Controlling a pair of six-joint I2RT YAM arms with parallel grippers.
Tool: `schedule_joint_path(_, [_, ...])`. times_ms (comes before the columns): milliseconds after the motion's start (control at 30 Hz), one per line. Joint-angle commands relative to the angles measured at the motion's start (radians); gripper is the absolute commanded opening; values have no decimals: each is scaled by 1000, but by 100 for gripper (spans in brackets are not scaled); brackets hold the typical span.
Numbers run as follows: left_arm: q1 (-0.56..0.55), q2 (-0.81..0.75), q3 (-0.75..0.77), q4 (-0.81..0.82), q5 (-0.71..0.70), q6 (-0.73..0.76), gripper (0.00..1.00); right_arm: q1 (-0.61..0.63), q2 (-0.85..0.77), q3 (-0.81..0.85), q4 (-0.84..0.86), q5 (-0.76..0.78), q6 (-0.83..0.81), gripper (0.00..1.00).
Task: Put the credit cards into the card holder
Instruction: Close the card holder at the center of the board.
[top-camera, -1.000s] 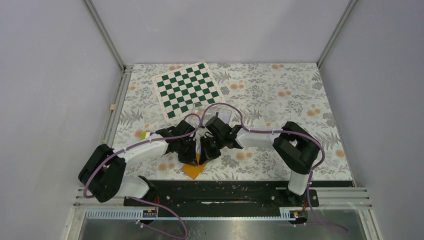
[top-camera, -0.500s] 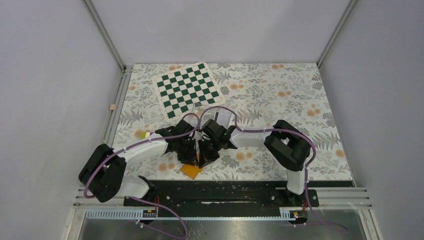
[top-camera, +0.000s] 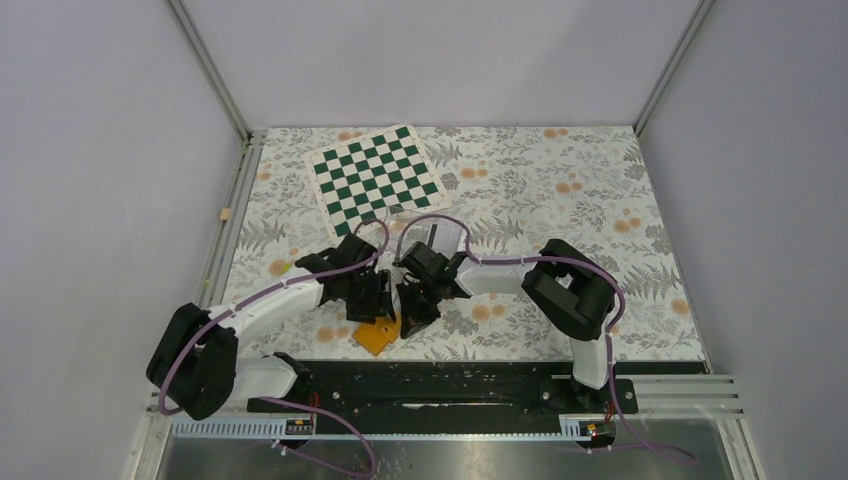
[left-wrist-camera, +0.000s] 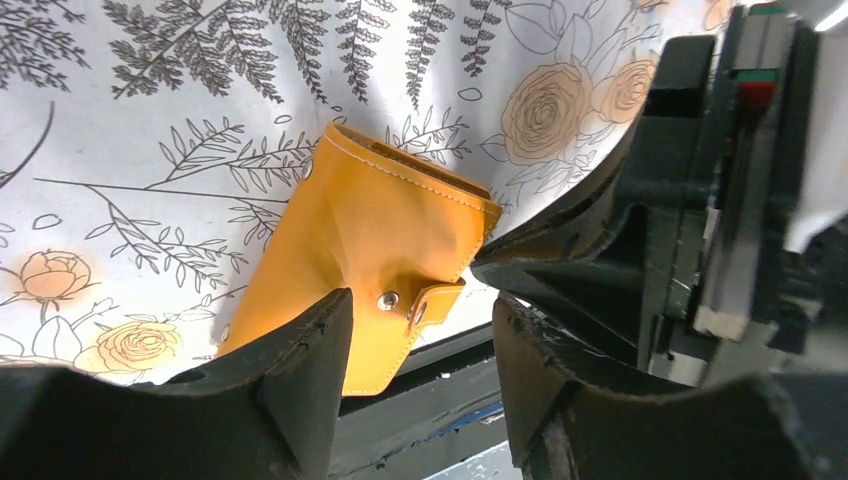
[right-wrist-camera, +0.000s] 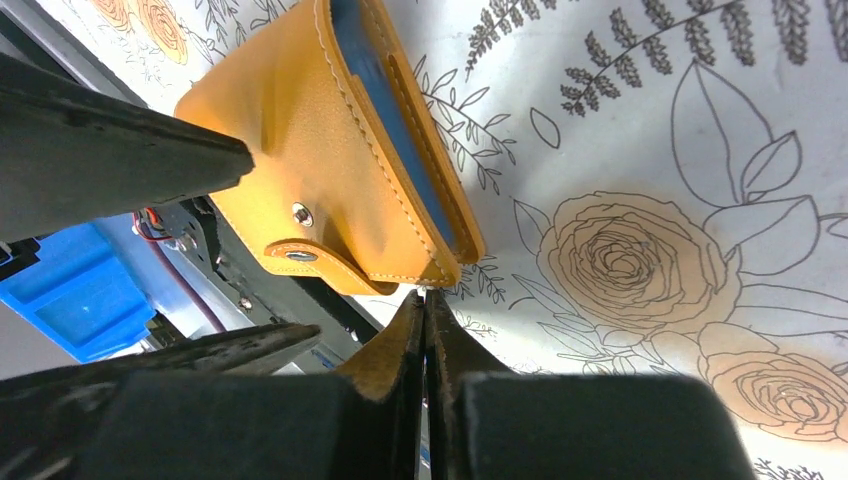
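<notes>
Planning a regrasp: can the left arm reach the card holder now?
Probably yes: the left gripper hangs open over the card holder, nothing between them, though the shut right gripper sits at one edge.

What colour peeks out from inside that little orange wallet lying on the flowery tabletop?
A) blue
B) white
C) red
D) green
A: in the right wrist view, blue shows along the open edge between the stitched orange flaps of the card holder.
</notes>
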Motion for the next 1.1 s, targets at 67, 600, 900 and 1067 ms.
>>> schedule_joint_path(67, [98,-103,22,10,80,40,56,10,-85,-23,-10,59,-23,0])
schedule_joint_path(600, [237,50,-103,105,226,-30,48,-30,-83,9,-5,16,43,16])
schedule_joint_path(900, [230,-114,-272,199,302,-205,33,-66,-55,31,-14,-8,39,17])
schedule_joint_path(1067, [222,-216,-242,145,243,-203,37,-73,-89,20,-35,7,25,17])
